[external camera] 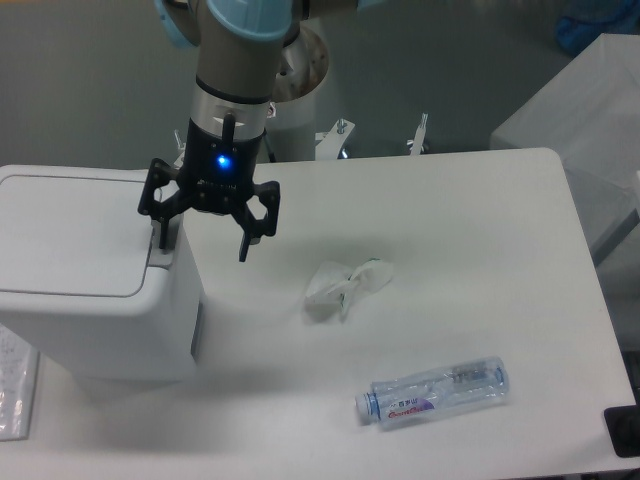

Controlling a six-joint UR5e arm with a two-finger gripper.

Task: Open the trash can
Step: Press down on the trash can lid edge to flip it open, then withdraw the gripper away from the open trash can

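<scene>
The trash can (85, 280) is a big white boxy bin at the left of the table, its flat lid (70, 235) lying shut. A grey push tab (160, 255) runs along the lid's right edge. My gripper (202, 248) hangs open over the bin's right side. One finger (160, 235) points down right at the grey tab, and the other finger (245, 245) hangs in the air beyond the bin's right wall. Nothing is between the fingers.
A crumpled white wrapper (343, 285) lies mid-table to the right of the gripper. A clear plastic bottle (433, 392) lies on its side near the front edge. A flat packet (12, 385) pokes out at the bin's front left.
</scene>
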